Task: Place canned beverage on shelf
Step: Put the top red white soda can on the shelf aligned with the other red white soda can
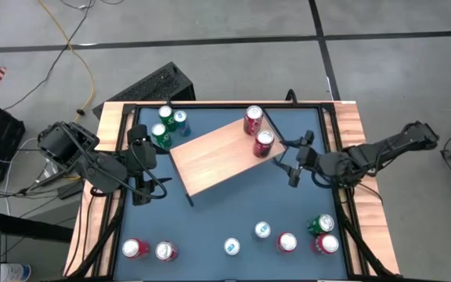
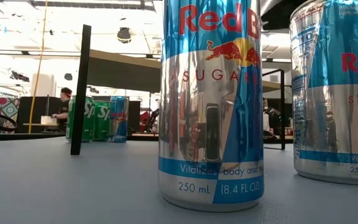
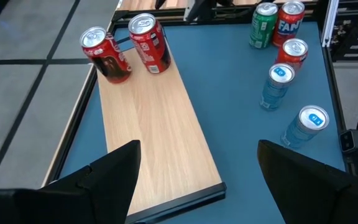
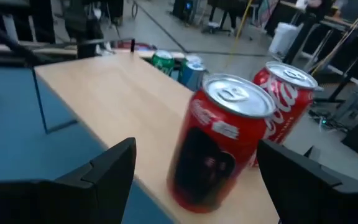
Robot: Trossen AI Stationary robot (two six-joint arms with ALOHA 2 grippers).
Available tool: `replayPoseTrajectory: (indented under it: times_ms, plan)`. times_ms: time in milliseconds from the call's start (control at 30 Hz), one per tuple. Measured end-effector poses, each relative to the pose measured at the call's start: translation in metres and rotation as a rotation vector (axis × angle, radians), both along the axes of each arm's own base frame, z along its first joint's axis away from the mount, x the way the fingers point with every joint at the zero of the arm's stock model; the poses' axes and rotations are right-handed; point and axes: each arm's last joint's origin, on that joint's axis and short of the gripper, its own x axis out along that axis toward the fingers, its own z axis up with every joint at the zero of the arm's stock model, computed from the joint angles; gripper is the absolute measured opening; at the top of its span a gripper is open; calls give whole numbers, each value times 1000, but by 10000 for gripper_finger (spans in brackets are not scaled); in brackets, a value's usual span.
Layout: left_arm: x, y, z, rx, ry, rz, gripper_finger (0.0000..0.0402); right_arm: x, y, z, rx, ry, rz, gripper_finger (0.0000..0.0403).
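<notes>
The shelf, a light wood board on thin black legs, stands slantwise in the middle of the blue table. Two red cans stand upright on its far right end: one nearer my right gripper, one behind it. My right gripper is open just off that end of the shelf. In the right wrist view the nearer red can stands ahead between the spread fingers, with no touch showing. My left gripper waits open at the table's left, looking along the shelf.
Green and blue cans stand at the far left corner. Several cans line the near edge, from red ones on the left to a group on the right. Two silver-blue cans fill the low view. Bare board lies left of the red cans.
</notes>
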Motion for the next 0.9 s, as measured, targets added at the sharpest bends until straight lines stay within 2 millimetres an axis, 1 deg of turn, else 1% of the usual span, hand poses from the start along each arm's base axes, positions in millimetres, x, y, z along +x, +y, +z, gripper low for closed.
replayPoseTrajectory:
  times_ms: [133,300,633,900]
  plan:
    - [0,0,0,-3,-5,2,309,-7,-12,-8,10,-45,-6,327]
    - [1,-1,2,-5,-21,-5,309,-9,-28,-6,29,-93,67,327]
    - [3,-2,4,14,-47,-15,309,1,-59,-11,46,-68,133,327]
    - [3,-1,4,20,-48,-10,309,14,-79,-22,84,-23,207,327]
